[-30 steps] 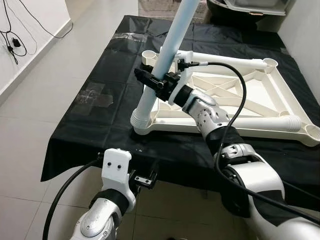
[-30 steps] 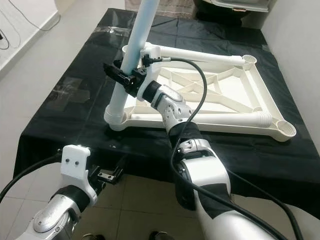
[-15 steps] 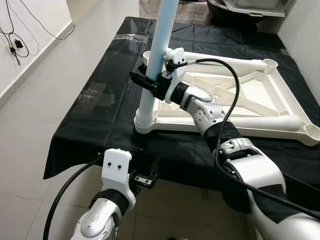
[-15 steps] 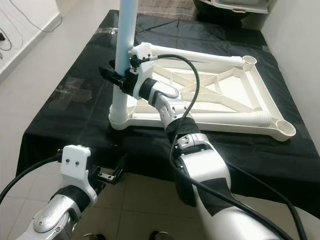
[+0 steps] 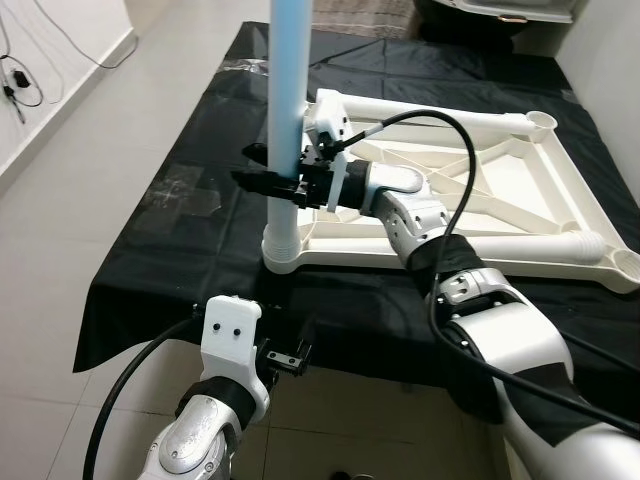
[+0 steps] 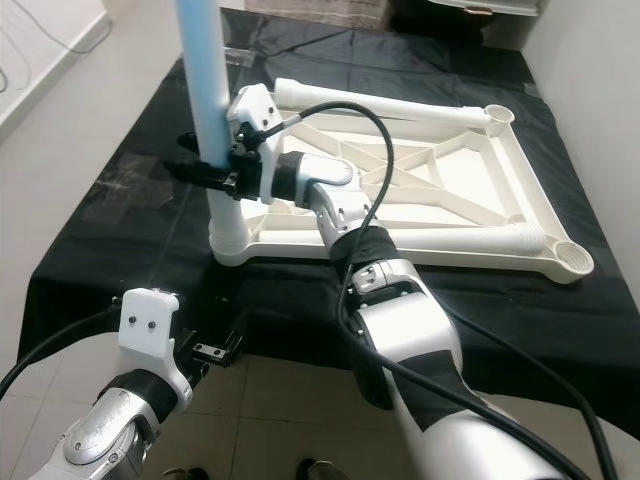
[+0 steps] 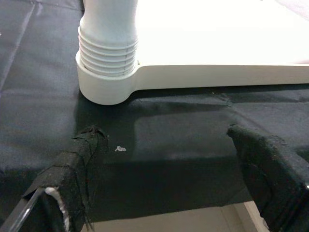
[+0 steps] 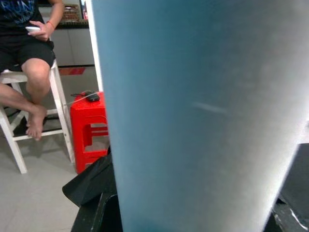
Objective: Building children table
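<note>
Now that the tilted leg [image 5: 290,110] stands straight up in the near left corner of the table frame [image 5: 560,240], the right claw [image 5: 262,181] squeezes it; the left claw [image 7: 159,193] waits open.

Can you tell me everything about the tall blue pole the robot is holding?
The pole is a smooth, round tube, pale blue and plastic-looking. It stands upright, and its top runs out of the picture. Its white ribbed bottom end sits in the near left corner socket of the white table frame, which lies flat on a black cloth. The right gripper is shut around it, low on the tube.
</note>
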You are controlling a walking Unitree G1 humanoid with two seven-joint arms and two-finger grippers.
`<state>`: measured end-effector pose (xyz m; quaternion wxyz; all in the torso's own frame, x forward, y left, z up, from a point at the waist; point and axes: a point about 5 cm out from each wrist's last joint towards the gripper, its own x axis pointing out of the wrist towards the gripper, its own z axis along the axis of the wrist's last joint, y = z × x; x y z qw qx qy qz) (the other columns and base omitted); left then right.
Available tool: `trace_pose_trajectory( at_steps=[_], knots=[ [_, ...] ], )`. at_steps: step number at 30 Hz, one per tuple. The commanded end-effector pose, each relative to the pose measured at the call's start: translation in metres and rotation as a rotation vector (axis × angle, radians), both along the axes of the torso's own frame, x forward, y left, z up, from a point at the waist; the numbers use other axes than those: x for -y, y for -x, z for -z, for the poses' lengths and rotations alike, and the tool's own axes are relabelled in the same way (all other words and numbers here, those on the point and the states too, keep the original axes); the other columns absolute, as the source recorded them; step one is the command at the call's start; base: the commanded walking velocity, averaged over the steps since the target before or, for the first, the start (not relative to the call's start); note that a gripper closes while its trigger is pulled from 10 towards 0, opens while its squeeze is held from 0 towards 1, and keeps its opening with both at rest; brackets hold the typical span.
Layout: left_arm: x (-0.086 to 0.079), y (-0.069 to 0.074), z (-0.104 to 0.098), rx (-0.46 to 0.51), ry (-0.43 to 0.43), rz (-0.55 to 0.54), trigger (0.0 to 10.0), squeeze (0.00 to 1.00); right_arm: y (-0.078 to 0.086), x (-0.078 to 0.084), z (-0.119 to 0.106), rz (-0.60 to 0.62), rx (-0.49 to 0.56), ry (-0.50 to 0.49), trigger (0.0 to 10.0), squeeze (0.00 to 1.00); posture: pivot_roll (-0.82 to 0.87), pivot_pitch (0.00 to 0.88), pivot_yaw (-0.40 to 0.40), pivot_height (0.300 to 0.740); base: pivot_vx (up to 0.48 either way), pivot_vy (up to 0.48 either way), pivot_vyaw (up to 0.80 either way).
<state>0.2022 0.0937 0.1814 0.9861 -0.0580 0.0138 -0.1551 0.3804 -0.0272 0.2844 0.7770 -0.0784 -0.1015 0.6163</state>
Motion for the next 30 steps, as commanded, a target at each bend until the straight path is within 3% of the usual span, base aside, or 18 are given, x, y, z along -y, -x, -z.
trace_pose_trajectory(
  at_steps=[1,7,8,10,11,13,20,23,30],
  knots=[
    [-0.001,0.004,0.0,-0.009,-0.01,-0.004,10.0,0.0,0.001,-0.001,0.06,0.039,-0.174,0.167,10.0,0.0,0.05,0.262,-0.108,0.74,0.0,0.0,0.0],
    [-0.001,0.004,0.0,-0.008,-0.011,-0.005,10.0,0.0,0.003,-0.001,0.061,0.013,-0.194,0.161,10.0,0.0,0.05,0.262,-0.107,0.74,0.0,0.0,0.0],
    [-0.002,0.004,0.0,-0.007,-0.013,-0.007,10.0,0.0,0.009,0.001,0.062,-0.127,-0.265,0.155,10.0,0.0,0.05,0.263,-0.107,0.74,0.0,0.0,0.0],
    [-0.002,0.004,0.0,-0.007,-0.013,-0.007,10.0,0.0,0.009,0.001,0.062,-0.127,-0.265,0.155,10.0,0.0,0.05,0.263,-0.107,0.74,0.0,0.0,0.0],
    [-0.002,0.005,0.0,-0.006,-0.015,-0.01,10.0,0.0,0.015,0.004,0.063,-0.25,-0.328,0.143,10.0,0.0,0.05,0.261,-0.11,0.74,0.0,0.0,0.0],
    [-0.003,0.005,0.0,-0.005,-0.017,-0.013,10.0,0.0,0.017,0.004,0.066,-0.285,-0.362,0.133,10.0,0.0,0.06,0.26,-0.114,0.74,0.0,0.0,0.0],
    [-0.003,0.005,-0.001,0.0,-0.02,-0.017,10.0,0.0,0.016,0.004,0.069,-0.262,-0.391,0.096,10.0,0.0,0.06,0.25,-0.115,0.74,0.0,0.0,0.0],
    [-0.004,0.004,-0.002,0.007,-0.027,-0.017,10.0,0.0,0.013,0.004,0.069,-0.201,-0.347,0.065,10.0,0.0,0.06,0.246,-0.118,0.74,0.0,0.0,0.0],
    [-0.005,0.003,-0.002,0.011,-0.03,-0.016,10.0,0.0,0.015,0.011,0.075,-0.205,-0.315,0.062,10.0,0.0,0.07,0.227,-0.113,0.74,0.0,0.0,0.0]
  ],
)
